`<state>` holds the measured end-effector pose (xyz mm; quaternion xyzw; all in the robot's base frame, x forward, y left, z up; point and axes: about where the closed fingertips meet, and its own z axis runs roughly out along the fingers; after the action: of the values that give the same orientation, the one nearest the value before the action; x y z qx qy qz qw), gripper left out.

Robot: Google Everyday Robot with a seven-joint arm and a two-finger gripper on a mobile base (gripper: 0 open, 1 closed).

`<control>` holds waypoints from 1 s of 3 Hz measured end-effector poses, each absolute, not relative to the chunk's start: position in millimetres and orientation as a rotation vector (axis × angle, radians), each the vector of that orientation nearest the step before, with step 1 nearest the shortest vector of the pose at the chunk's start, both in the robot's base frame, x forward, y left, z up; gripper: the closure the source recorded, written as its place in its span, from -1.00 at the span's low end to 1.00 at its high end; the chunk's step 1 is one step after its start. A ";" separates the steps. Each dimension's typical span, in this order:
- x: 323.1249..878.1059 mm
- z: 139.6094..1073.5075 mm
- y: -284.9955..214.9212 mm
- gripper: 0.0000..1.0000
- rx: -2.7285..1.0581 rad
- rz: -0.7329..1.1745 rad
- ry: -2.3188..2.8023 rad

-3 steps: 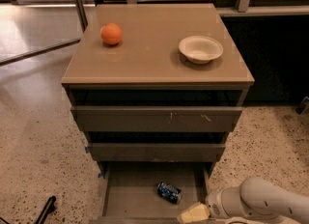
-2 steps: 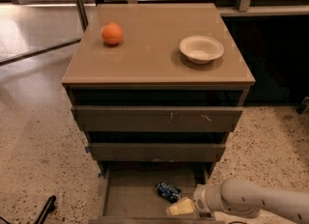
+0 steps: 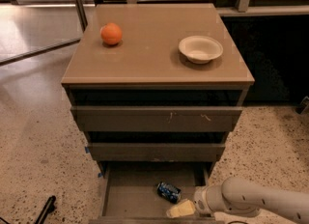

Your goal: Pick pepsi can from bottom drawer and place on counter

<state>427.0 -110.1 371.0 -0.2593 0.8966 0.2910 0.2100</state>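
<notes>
The pepsi can (image 3: 168, 192), dark blue with light markings, lies on its side in the open bottom drawer (image 3: 128, 196), toward its right half. My gripper (image 3: 180, 209) reaches into the drawer from the lower right on a white arm. Its pale tip sits just below and right of the can, very near it. The counter (image 3: 149, 49) is the tan top of the cabinet above.
An orange (image 3: 111, 34) sits on the counter at the back left. A white bowl (image 3: 200, 49) sits at the counter's right. Two shut drawers are above the open one. A metal pole stands at the back left. A black object lies on the floor at lower left.
My gripper has moved left inside the bottom drawer, closer to the can. The can, orange and bowl have not moved.
</notes>
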 end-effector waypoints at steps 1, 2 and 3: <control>431.8 340.1 -105.8 -1.00 -0.742 0.831 2.509; 453.8 301.0 -96.4 -1.00 -0.747 0.786 2.509; 472.3 271.5 -86.9 -1.00 -0.735 0.732 2.514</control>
<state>472.3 -86.9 271.5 -0.2644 0.9040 0.2630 0.2092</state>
